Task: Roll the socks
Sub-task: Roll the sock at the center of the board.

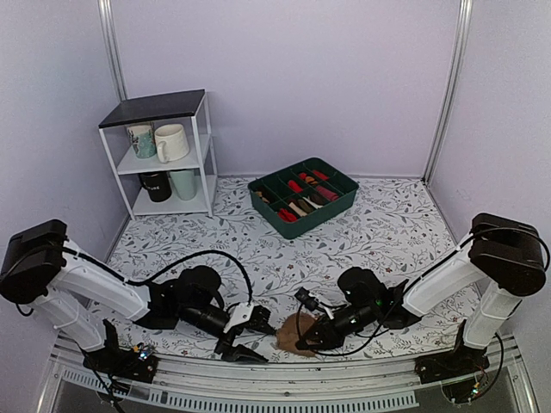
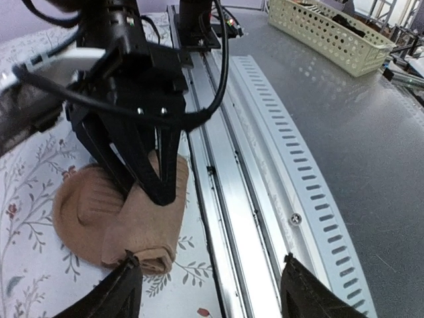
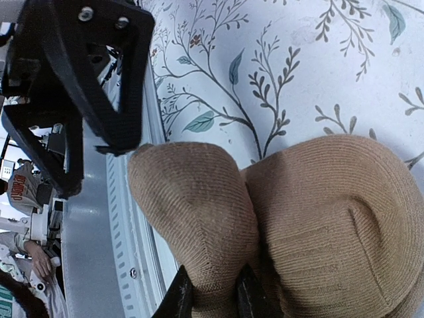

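The socks [image 1: 290,332] are found as a compact tan bundle on the floral table cover [image 1: 392,232], at the near edge just beside the metal rail [image 2: 265,165] and between the 2 grippers. The right gripper [image 3: 213,295] is pressed together on the knit, and the crease between the bundle's 2 rounded lobes is pinched by it. The left gripper [image 2: 211,268] is spread, and nothing is held in it. From the left gripper the bundle lies just ahead, offset toward the table side rather than the rail side. No clear long axis is shown, since the bundle is nearly as wide as it is long. The right arm is judged the nearer, being in contact, while the left is near but apart.
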{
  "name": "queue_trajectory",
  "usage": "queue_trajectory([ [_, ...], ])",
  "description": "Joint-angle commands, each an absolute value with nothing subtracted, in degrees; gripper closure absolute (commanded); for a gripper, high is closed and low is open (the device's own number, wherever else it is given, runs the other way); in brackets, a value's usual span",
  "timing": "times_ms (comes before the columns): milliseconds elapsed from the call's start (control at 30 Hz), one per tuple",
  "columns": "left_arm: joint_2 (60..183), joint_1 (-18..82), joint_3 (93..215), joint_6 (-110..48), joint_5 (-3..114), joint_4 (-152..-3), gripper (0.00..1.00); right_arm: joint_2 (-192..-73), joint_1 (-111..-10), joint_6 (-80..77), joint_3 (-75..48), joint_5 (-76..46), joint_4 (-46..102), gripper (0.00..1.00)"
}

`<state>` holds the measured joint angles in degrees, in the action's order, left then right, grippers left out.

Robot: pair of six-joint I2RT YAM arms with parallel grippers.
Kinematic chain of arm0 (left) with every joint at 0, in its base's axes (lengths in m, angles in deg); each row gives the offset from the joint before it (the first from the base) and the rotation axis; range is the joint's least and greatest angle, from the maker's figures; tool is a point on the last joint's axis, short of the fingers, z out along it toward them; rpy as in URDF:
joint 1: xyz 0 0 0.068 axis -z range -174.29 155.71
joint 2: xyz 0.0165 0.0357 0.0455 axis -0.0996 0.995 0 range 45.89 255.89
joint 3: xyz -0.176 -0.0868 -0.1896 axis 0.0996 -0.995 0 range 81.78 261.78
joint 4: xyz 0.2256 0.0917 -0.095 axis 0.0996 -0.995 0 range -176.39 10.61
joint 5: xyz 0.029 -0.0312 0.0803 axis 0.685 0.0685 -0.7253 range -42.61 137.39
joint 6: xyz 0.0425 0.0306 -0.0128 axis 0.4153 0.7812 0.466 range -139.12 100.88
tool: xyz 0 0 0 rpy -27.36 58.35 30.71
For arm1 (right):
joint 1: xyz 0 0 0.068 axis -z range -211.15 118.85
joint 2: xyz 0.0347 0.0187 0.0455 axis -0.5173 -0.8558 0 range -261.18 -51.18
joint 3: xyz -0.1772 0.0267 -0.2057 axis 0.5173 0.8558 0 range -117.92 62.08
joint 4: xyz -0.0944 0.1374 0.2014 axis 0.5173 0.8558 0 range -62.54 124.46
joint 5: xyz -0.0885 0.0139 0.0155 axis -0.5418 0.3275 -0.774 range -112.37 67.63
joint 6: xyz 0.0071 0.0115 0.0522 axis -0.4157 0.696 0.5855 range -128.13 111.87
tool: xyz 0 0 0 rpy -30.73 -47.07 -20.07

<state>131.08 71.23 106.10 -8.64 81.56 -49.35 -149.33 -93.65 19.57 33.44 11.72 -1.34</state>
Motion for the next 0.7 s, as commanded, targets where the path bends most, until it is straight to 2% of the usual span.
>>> queue_trajectory([
  [0,135.0,72.0,107.6,-7.6,83.1,-47.8,0.28,-153.7,-94.1,20.3,35.6,9.9,12.3,0.85],
  [300,138.8,72.0,110.4,-6.5,82.7,-47.7,0.29,-154.4,-94.0,20.3,35.4,10.3,12.3,0.85],
  [600,140.8,72.0,112.9,-5.9,83.9,-49.8,0.19,-154.6,-94.0,20.4,35.4,10.4,12.3,0.85],
  [667,140.7,72.0,113.2,-7.2,81.3,-50.3,0.20,-154.6,-93.9,20.3,35.4,10.6,12.4,0.85],
])
